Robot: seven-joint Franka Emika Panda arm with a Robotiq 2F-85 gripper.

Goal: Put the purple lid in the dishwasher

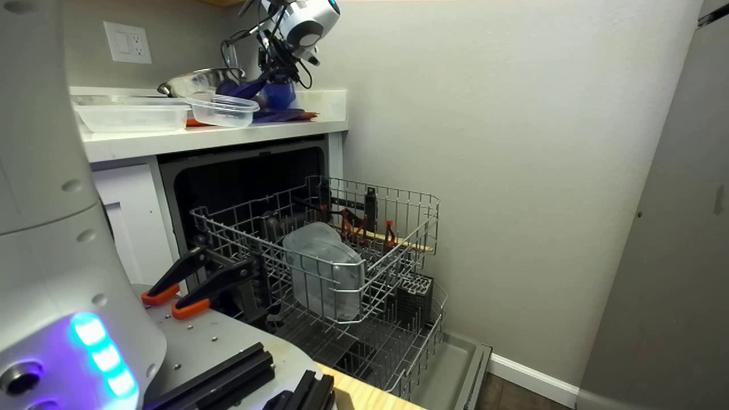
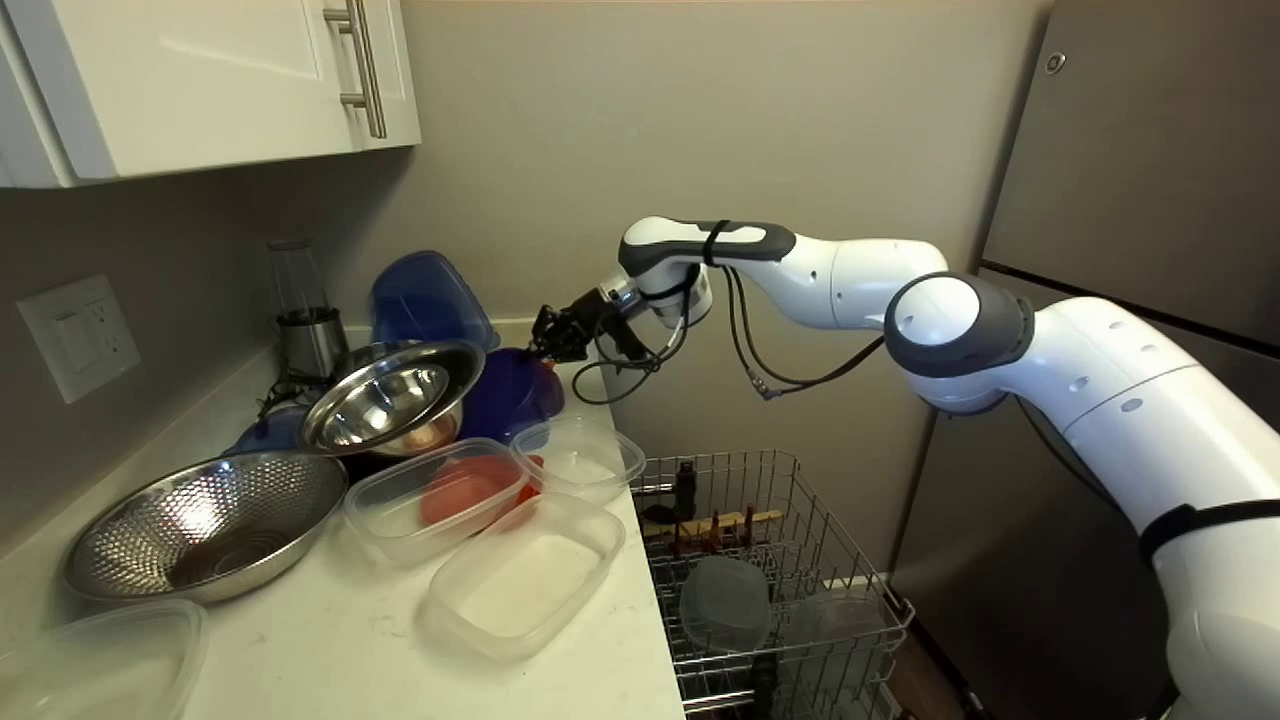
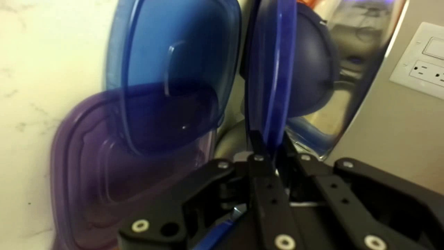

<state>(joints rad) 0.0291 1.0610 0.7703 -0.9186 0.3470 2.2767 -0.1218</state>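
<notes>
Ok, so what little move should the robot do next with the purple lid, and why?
The claw should probably lift the purple lid a little higher. It looks pinched by its edge, and a steel bowl sits close beside it, so going up first may avoid a bump before heading for the dishwasher rack, lower than the counter.

In an exterior view: close beside arm base [image 1: 42, 267], about level with counter [image 1: 228, 136], facing its far corner. In an exterior view: above counter, looking down along front edge. Both share that corner, dishwasher rack [image 1: 348, 264]. Wrist view: tight behind claw [image 3: 273, 140], turned sideways.
</notes>
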